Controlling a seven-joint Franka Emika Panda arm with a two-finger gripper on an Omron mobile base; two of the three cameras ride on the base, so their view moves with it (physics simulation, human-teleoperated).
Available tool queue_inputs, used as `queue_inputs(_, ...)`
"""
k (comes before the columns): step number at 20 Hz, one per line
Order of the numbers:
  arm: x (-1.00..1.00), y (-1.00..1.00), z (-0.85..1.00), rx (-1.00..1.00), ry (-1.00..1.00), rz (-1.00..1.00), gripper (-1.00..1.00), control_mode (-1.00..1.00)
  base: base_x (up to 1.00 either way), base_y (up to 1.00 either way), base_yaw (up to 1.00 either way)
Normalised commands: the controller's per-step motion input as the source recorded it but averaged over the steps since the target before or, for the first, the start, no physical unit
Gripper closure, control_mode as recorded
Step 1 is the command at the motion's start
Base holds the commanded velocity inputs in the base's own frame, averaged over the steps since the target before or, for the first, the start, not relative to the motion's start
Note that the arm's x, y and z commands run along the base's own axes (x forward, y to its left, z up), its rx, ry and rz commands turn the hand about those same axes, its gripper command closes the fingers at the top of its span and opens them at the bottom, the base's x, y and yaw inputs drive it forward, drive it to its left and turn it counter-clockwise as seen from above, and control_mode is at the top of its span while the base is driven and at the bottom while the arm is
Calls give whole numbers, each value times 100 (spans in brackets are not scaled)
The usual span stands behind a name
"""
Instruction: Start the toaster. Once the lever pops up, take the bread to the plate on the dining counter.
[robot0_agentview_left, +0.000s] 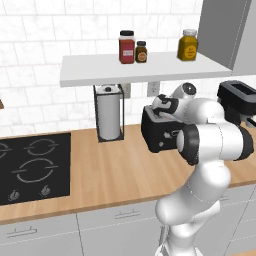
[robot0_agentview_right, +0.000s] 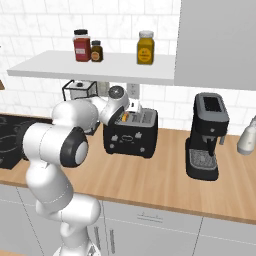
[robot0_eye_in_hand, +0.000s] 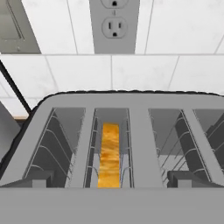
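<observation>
Early stage, judging by the layout. Bread (robot0_eye_in_hand: 109, 155) sitting edge-up deep inside a middle slot of the toaster (robot0_agentview_right: 131, 132), tan face with a darker top edge, nothing lifted out yet. Toaster standing on the wooden desk (robot0_agentview_left: 115, 172) against the tiled wall, between the paper towel holder (robot0_agentview_left: 109, 113) and the coffee machine (robot0_agentview_right: 207, 136), wall outlet (robot0_eye_in_hand: 114, 25) just behind it.

End effector (robot0_agentview_right: 131, 111) hovering over the toaster's top, aimed down at the slots; finger tips (robot0_eye_in_hand: 30, 180) spread wide at either side of the hand view, released, grasping nothing, not touching bread or wire guides as far as visible. Lever position hard to read from these angles; can't tell whether toasting has been started or finished. Small pale controls on the toaster front (robot0_agentview_right: 127, 136) visible, untouched at this instant.

Left to do, as a judgement: confirm the lever state, start the cycle if not yet done, wait for pop-up, pinch the slice by its upper edge, pull straight up clear of the wire guides, then drive to the dining counter and set it on the plate. Carry and placement entirely outstanding.

Other clutter: spice jars (robot0_agentview_left: 127, 47) on the shelf (robot0_agentview_left: 100, 70), black hob (robot0_agentview_left: 32, 167) off to the left of the desk.
</observation>
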Motion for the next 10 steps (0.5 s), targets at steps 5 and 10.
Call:
queue_inputs(5, 1, 1, 0, 1, 8, 0, -100, -100, 0, 0, 0)
queue_inputs(10, 1, 2, 0, 0, 4, 0, -100, -100, 0, 0, 0)
